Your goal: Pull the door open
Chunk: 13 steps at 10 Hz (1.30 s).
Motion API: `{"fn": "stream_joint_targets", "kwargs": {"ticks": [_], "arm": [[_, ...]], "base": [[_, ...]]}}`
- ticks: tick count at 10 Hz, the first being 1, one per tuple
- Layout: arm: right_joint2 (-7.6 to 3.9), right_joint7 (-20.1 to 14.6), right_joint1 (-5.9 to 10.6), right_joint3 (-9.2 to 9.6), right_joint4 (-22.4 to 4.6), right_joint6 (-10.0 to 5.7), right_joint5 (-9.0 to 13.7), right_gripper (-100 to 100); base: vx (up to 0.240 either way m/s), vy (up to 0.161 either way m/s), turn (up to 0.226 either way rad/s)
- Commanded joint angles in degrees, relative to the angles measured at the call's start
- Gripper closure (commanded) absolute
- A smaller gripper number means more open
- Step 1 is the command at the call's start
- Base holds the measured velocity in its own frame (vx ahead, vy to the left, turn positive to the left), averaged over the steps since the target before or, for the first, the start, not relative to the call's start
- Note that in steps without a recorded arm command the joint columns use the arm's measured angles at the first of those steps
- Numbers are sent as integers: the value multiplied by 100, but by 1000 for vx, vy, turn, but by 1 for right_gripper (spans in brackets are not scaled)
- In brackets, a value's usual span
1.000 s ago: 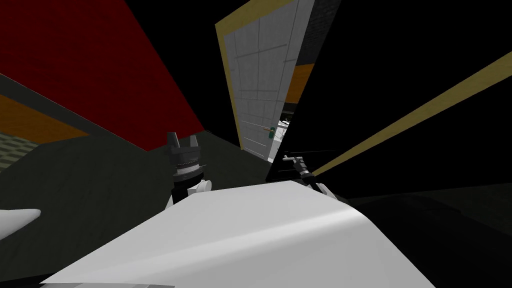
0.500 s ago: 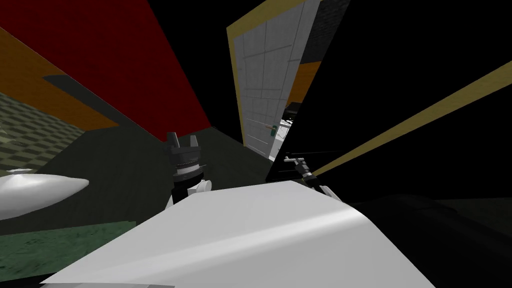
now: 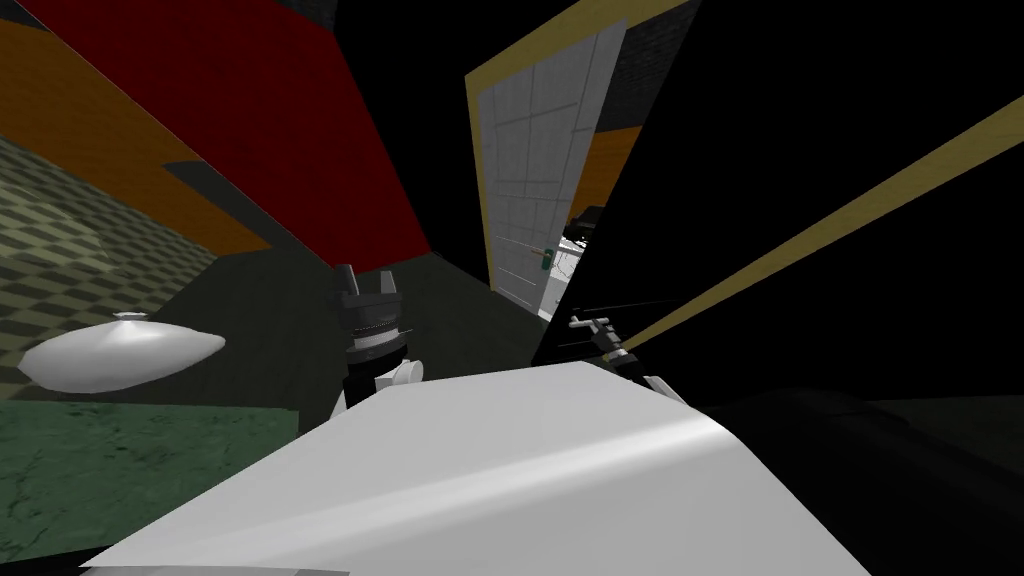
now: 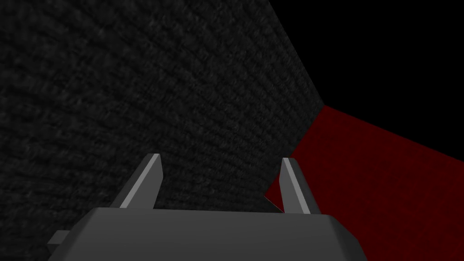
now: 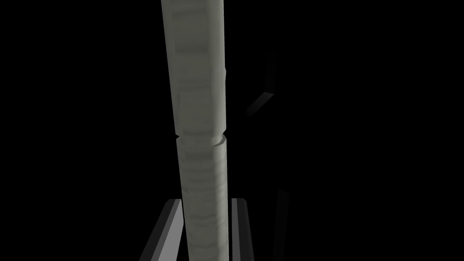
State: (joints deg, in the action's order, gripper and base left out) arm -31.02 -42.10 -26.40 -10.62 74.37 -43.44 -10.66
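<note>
In the head view my right gripper (image 3: 582, 322) reaches to the near edge of a black door leaf (image 3: 800, 180), which carries a slanting yellow strip. The right wrist view shows that gripper (image 5: 206, 201) shut on a pale grey bar (image 5: 197, 90), the door's handle, which runs straight up between the fingers. Black surrounds the bar. My left gripper (image 3: 365, 280) is held up in front of my chest, away from the door. In its own wrist view the left gripper (image 4: 220, 163) is open with nothing between its fingers.
Past the black leaf's edge stands a white panelled door (image 3: 530, 170) in a yellow frame, with a small green handle (image 3: 546, 258). A red wall (image 3: 250, 110) with an orange band runs on the left. A white oval object (image 3: 120, 355) rests beside a green surface (image 3: 120, 460).
My head view has swung: the checkered wall, the white oval object and the green surface have slid in from the left. Both grippers keep their places relative to my chest.
</note>
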Motion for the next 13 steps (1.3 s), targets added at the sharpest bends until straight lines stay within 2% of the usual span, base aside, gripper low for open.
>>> {"fn": "stream_joint_targets", "kwargs": {"ticks": [1,8,9,10,13], "arm": [[-35,-34,-33,5,-48,-129,-14,100],[-188,-180,-178,27,-258,-692,-73,100],[-204,-195,-192,29,-279,-748,-79,100],[-209,-177,-193,-20,-247,-665,-59,100],[-268,-235,-212,-9,-386,-888,-99,100]], "base": [[-144,-44,150],[-211,-78,155],[-206,-58,122],[-85,-28,13],[-219,-65,166]]}}
